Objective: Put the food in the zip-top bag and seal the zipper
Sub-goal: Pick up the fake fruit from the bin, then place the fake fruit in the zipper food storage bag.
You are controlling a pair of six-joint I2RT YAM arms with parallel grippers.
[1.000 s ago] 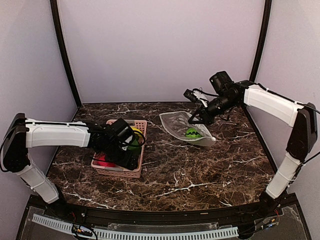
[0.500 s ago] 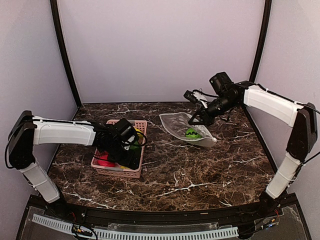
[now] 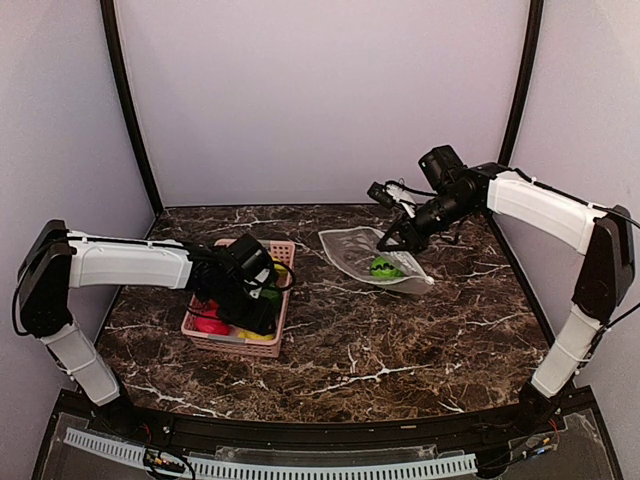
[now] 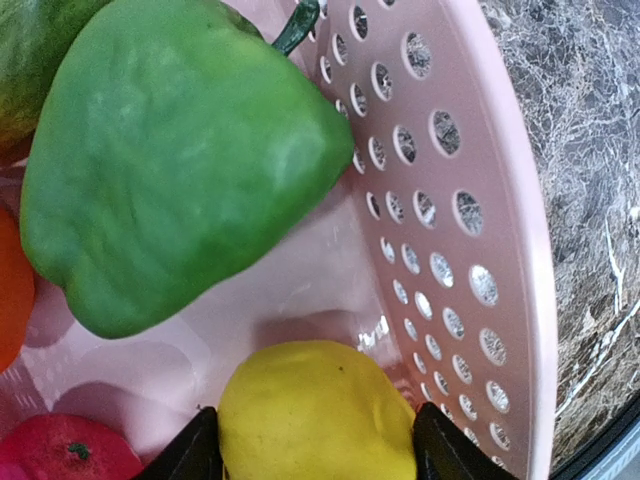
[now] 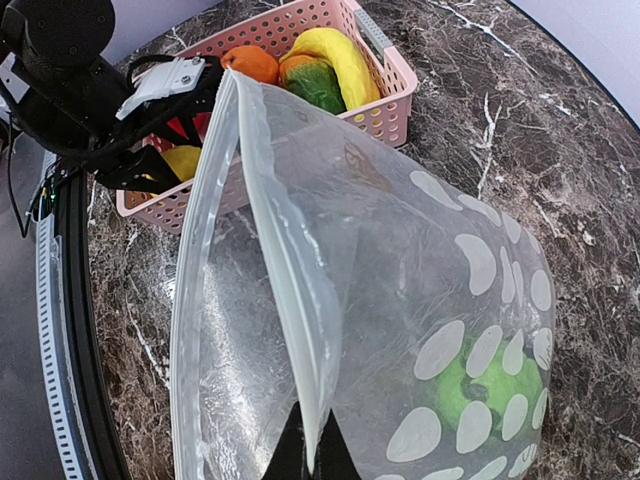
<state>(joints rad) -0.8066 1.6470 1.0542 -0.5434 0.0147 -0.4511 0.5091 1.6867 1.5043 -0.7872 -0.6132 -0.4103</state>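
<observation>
One green toy fruit (image 5: 490, 390) sits in the clear polka-dot zip-top bag (image 5: 400, 260), its rim pinched by the right claw (image 5: 305, 455); the left claw (image 4: 315, 455) clasps a yellow lemon-shaped toy (image 4: 315, 405) in the pink perforated basket (image 4: 480, 200), other pieces unbagged, nothing sealed yet

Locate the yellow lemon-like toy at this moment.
In the left wrist view the yellow lemon lies at bottom centre, inside the pink basket, flanked by the left pincer and just below the green pepper.

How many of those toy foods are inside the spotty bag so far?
1. A green piece lies at the bottom of the zip-top bag; nothing else shows through its clear plastic.
</observation>
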